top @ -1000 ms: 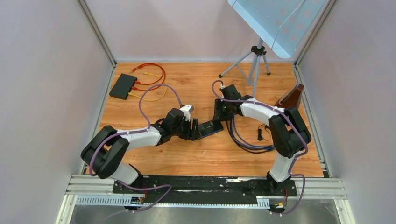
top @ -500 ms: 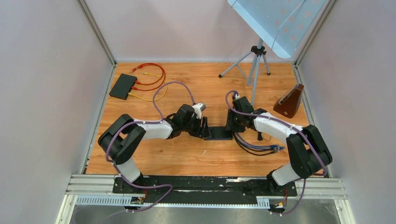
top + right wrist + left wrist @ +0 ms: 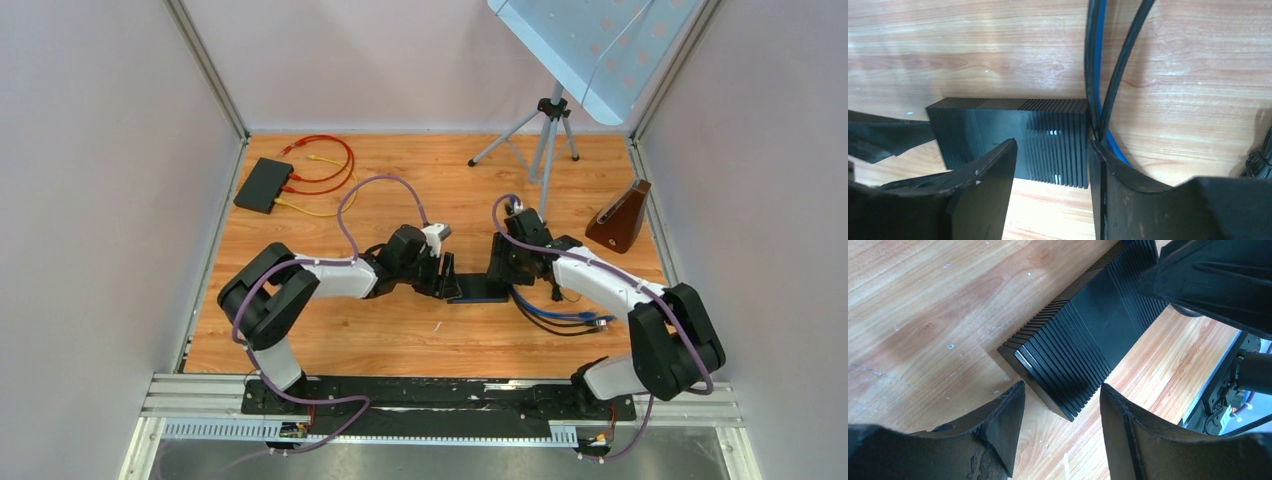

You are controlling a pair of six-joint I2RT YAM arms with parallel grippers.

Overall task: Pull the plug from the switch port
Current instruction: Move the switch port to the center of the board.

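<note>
Both arms have shifted to the right since a second ago, and the flat black ribbed network switch [image 3: 478, 289] has turned from tilted to level on the wooden table [image 3: 400, 340]. The left gripper [image 3: 448, 275] stands partly open at the switch's left end, holding nothing. The right gripper [image 3: 500, 268], fingers apart, hovers over its right end, empty. Black and blue cables [image 3: 1096, 50] reach that end; where they plug in is hidden. Faint lettering on the switch's top is unreadable
</note>
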